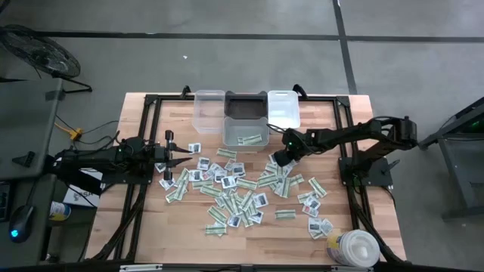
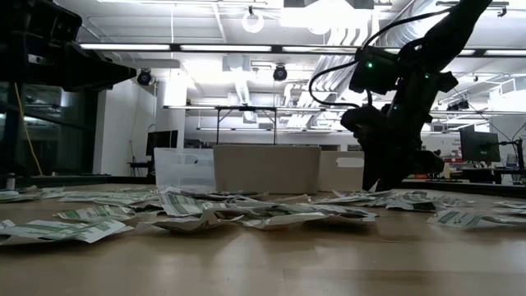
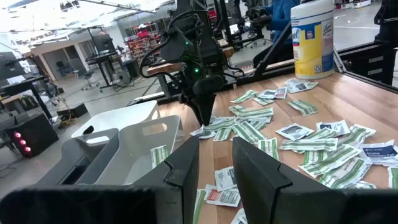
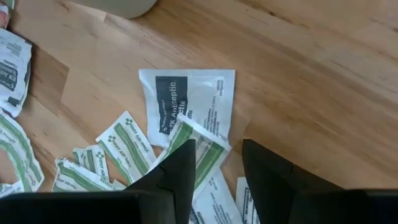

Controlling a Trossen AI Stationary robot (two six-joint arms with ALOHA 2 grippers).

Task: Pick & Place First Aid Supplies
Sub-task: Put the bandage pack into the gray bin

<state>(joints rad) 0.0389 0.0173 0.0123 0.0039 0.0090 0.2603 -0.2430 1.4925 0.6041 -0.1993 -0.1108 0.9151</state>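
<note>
The first aid supplies (image 1: 234, 185) are many small flat packets strewn over the middle of the wooden table: green-and-white strips and squarish white ones. My right gripper (image 1: 278, 161) slants down at the pile's far right part, open. In the right wrist view, my right gripper (image 4: 217, 155) has one finger on either side of a green-and-white strip (image 4: 202, 146). That strip lies across a white packet with dark print (image 4: 186, 102). My left gripper (image 1: 185, 156) waits level at the pile's left edge, open with nothing between its fingers (image 3: 186, 168). My right gripper comes at the green-and-white strip's end (image 4: 205, 142) slanting down from the table's right side, its fingertips (image 4: 183, 158) low over the pile. The strip lies flat on the white packet. Whether the fingertips touch it, I cannot tell.
A clear bin (image 1: 209, 108), a dark bin (image 1: 246, 106) and a white bin (image 1: 283, 108) stand in a row at the far edge. A clear bin (image 1: 244, 133) with a few packets stands in front of them. A big round white tub (image 1: 355, 248) stands at the near right corner.
</note>
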